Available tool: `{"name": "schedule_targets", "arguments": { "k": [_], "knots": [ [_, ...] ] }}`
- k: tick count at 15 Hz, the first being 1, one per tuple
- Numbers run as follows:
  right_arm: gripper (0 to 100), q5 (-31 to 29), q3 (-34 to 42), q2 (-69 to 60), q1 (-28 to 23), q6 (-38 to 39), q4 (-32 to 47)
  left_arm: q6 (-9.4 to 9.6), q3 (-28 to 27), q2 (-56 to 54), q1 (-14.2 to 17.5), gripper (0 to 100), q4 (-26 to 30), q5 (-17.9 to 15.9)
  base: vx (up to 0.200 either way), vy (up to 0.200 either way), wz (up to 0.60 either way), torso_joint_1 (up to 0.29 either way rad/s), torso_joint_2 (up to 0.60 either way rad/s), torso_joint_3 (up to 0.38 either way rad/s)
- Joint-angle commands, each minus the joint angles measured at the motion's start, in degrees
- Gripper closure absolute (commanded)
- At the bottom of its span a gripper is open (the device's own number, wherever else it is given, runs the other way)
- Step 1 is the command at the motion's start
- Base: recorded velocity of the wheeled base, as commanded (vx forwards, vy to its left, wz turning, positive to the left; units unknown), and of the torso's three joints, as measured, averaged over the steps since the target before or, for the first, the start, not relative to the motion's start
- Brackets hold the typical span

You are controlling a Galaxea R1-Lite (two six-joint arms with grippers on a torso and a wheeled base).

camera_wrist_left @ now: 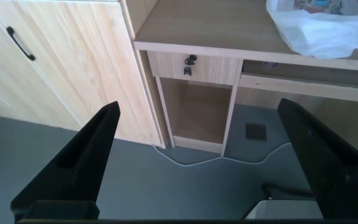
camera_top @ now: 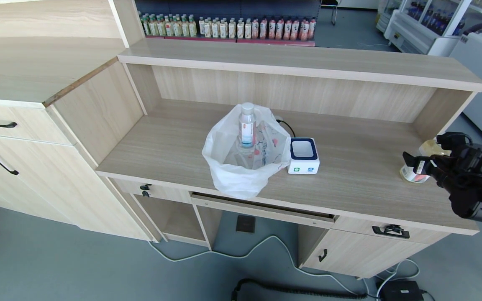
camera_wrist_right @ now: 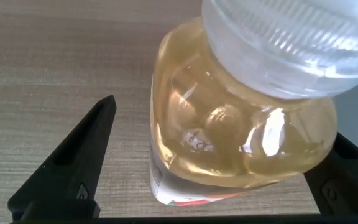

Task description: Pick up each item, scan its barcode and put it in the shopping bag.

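**Two bottles: one bagged, one about to get grabbed**

So the clear bottle [camera_top: 247,124] is standing upright inside the white shopping bag [camera_top: 232,175], which sits mid-desk with its mouth gaping open, handy for dropping stuff straight in. The little white barcode scanner [camera_top: 303,155] is parked just beside the bag with its window facing up, so I'd guess anything scanned only needs a short hop over to the bag.

The item in play is the amber drink bottle [camera_wrist_right: 229,155], upright near the right end of the desk [camera_top: 362,167], well apart from the scanner. The right claw [camera_top: 417,165] has come in from the side and straddles it, fingers spread wide. One finger [camera_wrist_right: 73,168] is clearly off the plastic, so no squeeze yet. Looks like it's lined up low on the body, under the cap, probably for a steadier hold.

The left claw [camera_wrist_left: 197,124] hangs spread wide and holding nothing, out over the floor [camera_wrist_left: 166,186] by the desk's left end, out of the way.

My read: grasp step, then scan, then bag.
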Motion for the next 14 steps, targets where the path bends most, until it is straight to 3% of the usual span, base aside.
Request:
{"name": "schedule_targets", "arguments": {
  "k": [1, 9, 10, 14],
  "knots": [
    [0, 0.0, -0.7, 0.9, 0.0, -0.1, 0.0, 0.00, 0.0, 0.0, 0.0, 0, 0.0, 0.0, 0.000, 0.000, 0.00, 0.000, 0.00, 0.000],
    [0, 0.0, -2.0, 1.6, -0.3, -0.1, 0.0, 0.00, 0.0, 0.0, 0.0, 0, 0.0, 0.0, 0.000, 0.000, 0.00, 0.000, 0.00, 0.000],
    [100, 0.0, -2.0, 1.6, -0.3, -0.1, 0.0, 0.00, 0.0, 0.0, 0.0, 0, 0.0, 0.0, 0.000, 0.000, 0.00, 0.000, 0.00, 0.000],
    [100, -0.1, -1.9, 1.7, -0.3, 0.0, -0.3, 0.00, 0.0, 0.0, 0.0, 0, 0.0, 0.0, 0.000, 0.000, 0.00, 0.000, 0.00, 0.000]
  ]
}}
